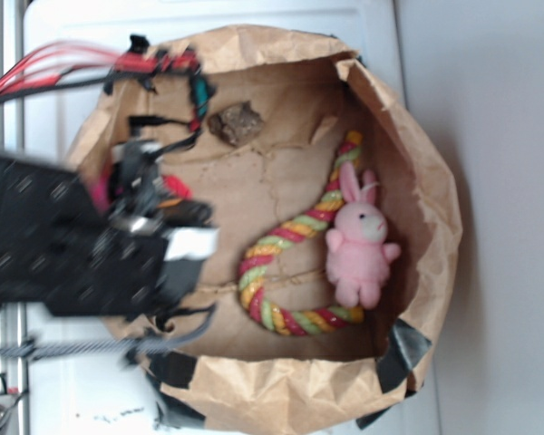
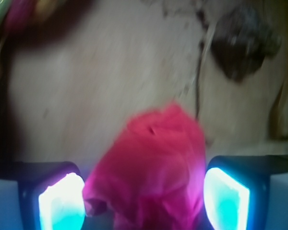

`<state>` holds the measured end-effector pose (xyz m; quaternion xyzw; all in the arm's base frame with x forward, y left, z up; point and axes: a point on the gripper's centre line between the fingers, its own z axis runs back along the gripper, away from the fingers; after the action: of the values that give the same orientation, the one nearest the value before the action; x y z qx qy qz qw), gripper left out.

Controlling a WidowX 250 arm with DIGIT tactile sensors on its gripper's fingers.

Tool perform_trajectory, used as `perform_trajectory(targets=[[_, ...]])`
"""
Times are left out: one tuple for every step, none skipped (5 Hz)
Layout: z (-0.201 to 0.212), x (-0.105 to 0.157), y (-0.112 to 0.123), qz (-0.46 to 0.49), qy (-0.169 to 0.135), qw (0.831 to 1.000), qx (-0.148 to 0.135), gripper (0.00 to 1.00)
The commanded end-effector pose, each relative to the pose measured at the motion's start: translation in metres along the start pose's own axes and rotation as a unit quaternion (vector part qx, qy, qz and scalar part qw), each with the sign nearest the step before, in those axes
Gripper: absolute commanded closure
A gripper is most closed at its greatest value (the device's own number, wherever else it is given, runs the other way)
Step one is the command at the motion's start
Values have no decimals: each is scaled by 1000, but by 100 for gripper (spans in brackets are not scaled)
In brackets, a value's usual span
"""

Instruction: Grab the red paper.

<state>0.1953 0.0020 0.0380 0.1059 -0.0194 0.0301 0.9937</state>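
Observation:
The red paper (image 2: 151,167) is a wrinkly red-pink wad lying on the brown paper floor, right between my fingers in the wrist view. My gripper (image 2: 144,203) is open and straddles it, with one glowing pad (image 2: 62,203) on its left and the other (image 2: 226,201) close against its right side. A thin gap shows at the left pad. In the exterior view the blurred black arm covers most of the wad. Only a red edge of the red paper (image 1: 176,188) shows beside the gripper (image 1: 145,195), at the left of the bag.
Everything sits inside a low brown paper bag (image 1: 417,163) with raised walls. A small brown rough lump (image 1: 237,122) lies at the back. A red, yellow and green twisted rope (image 1: 295,236) curves through the middle, next to a pink bunny (image 1: 360,245) on the right.

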Motion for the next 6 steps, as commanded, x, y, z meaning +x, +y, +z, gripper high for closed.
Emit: perform_trajectory(targets=[[5,2,4,10,-15,1000,5,100],[-1,29,30,12,-18,1000,4,100],[-1,37,38,13,-20,1000,4,100],[2,33,36,14,-21,1000,2,100],[7,34,38,16,-25,1000,-7,100],[23,50,59,36,-38,998,-26,100]])
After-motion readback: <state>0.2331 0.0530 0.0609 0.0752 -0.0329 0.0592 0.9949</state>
